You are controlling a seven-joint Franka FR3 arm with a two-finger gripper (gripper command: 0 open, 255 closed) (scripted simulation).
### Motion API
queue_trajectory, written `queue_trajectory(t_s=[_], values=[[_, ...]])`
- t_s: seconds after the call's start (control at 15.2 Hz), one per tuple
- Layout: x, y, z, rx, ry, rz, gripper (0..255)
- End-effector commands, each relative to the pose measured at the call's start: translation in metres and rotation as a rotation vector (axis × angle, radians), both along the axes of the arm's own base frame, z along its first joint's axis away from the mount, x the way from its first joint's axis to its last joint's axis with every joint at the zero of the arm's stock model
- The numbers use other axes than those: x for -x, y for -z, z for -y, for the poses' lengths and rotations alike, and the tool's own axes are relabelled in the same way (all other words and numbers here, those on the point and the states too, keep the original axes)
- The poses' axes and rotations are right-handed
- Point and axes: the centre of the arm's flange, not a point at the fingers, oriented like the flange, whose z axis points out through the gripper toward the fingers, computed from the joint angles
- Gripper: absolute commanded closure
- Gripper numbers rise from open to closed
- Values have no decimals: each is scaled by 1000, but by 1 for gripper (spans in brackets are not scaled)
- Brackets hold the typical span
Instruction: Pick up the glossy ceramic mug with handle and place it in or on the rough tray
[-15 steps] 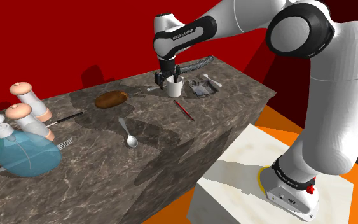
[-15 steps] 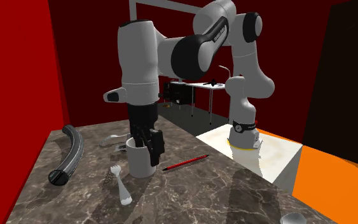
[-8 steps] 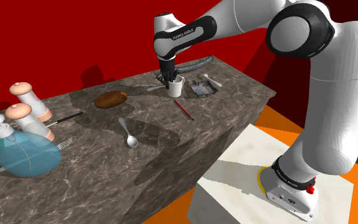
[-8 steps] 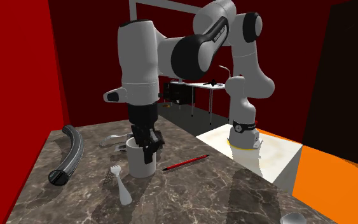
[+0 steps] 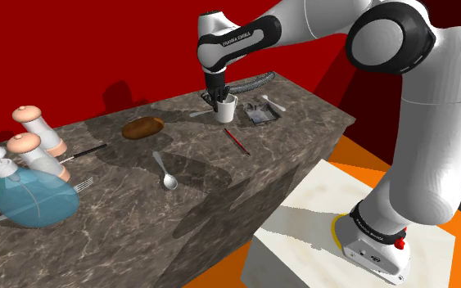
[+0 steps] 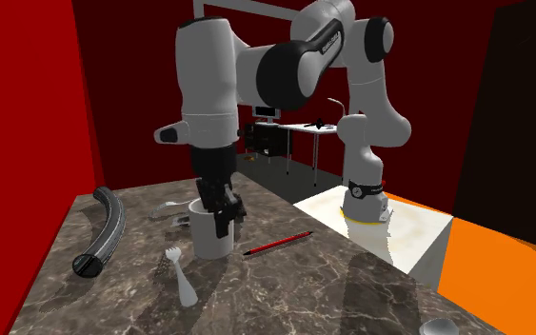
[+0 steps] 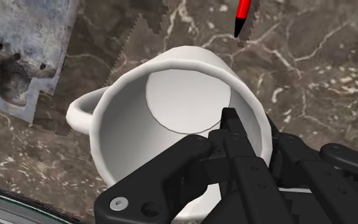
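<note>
While the white arm bends over the long dark marble-patterned counter (image 5: 138,217), its black two-finger gripper (image 5: 220,101) hangs straight down at the white glossy mug with a handle (image 5: 227,113). The wrist view shows the hold plainly: 1 of the fingers (image 7: 231,127) reaches inside the cup, the other sits outside, and the 2 are clamped on the rim wall on the side away from the handle. The mug stays upright near the counter's far end. From the second exterior view its base looks very close to the stone, and I cannot tell whether it touches. The rough grey tray (image 5: 258,118) lies flat just beside the mug, toward the shoulder view's right, apart from it. Seen from the wrist, the mug's handle points toward that tray. A thin red pen (image 5: 237,141) lies on the counter near the mug, on the side closer to the arm's white box stand (image 5: 335,221). Behind the mug a black ribbed curved hose (image 5: 253,83) rests along the counter's back edge. Farther toward the shoulder view's left lie a brown oval loaf (image 5: 142,128) and a silver metal spoon (image 5: 165,173), well apart from the mug. A round blue spray bottle (image 5: 32,200) stands at that end of the counter.
</note>
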Motion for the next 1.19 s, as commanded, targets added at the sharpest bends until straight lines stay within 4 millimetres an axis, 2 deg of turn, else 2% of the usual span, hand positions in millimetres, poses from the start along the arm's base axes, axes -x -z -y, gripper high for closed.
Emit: queue_trajectory(t_s=[0.0, 1.12], values=[[-1, -11, 1, 0, 0, 0, 255], [-1, -101, 1, 0, 0, 0, 255]])
